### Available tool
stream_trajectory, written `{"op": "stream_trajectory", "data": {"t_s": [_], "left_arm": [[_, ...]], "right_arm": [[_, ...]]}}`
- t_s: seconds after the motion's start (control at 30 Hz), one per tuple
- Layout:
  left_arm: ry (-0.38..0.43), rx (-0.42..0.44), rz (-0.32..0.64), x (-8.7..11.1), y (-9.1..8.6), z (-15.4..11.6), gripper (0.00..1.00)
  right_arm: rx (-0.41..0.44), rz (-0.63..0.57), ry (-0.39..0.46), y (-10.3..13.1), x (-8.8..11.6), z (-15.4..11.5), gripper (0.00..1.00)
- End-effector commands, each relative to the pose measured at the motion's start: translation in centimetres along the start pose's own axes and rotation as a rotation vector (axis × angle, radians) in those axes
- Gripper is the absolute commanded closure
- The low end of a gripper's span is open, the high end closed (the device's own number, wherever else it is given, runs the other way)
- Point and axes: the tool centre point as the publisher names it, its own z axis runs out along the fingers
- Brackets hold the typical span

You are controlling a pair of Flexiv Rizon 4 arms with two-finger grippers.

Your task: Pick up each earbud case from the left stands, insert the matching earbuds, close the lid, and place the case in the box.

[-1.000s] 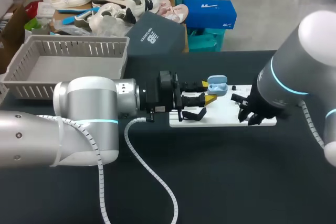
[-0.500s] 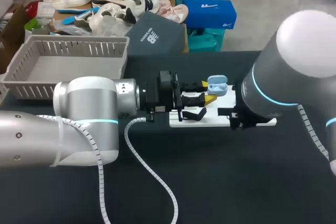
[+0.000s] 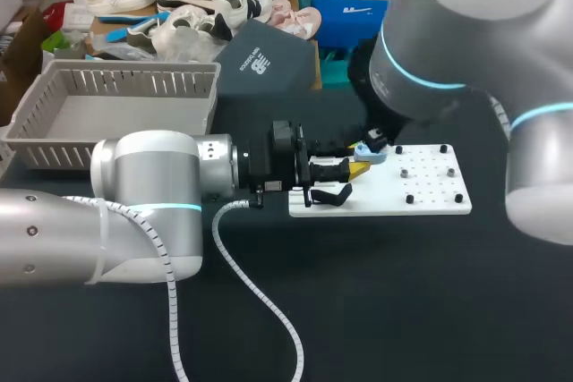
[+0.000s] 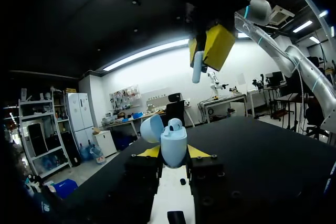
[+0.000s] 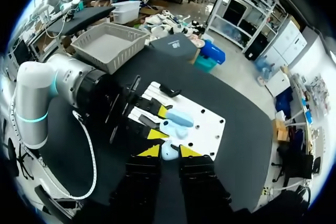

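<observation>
A light blue earbud case (image 4: 174, 146) with its lid (image 4: 151, 128) open is held upright over about the middle of the white stand board (image 3: 421, 199). My left gripper (image 4: 173, 152) (image 3: 356, 168) is shut on its body. One earbud (image 4: 175, 124) sits in the case. My right gripper (image 4: 209, 51) (image 5: 169, 150) hangs just above the open case (image 5: 178, 118), shut on a second light blue earbud (image 4: 197, 66) (image 5: 169, 152). In the head view the right gripper (image 3: 374, 144) partly hides the case (image 3: 367, 153).
The board (image 5: 211, 125) carries several small black pegs (image 3: 408, 198) and a black stand (image 3: 333, 195) at its left end. A grey slatted basket (image 3: 116, 105) stands at the back left, a dark box (image 3: 269, 64) beside it. The left arm's white cable (image 3: 260, 292) loops over the front of the table.
My right arm has swung up from the right end of the board and leftward, bringing its gripper over the open case. The left arm and the case have stayed still.
</observation>
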Motion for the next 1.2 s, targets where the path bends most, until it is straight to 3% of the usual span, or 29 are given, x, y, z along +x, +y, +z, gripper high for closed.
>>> {"op": "stream_trajectory", "data": {"t_s": [0.03,0.33,1.2], "left_arm": [[-0.003,-0.003,0.001,0.1,0.0,0.0,1.0],[-0.003,-0.003,0.001,0.1,0.0,0.0,1.0],[-0.003,-0.003,0.001,0.1,0.0,0.0,1.0]], "right_arm": [[-0.016,-0.025,0.068,-0.1,-2.1,0.6,1.0],[-0.05,-0.088,0.105,-0.1,-3.4,1.8,1.0],[-0.098,-0.07,0.136,-0.2,-1.7,4.6,1.0]]}}
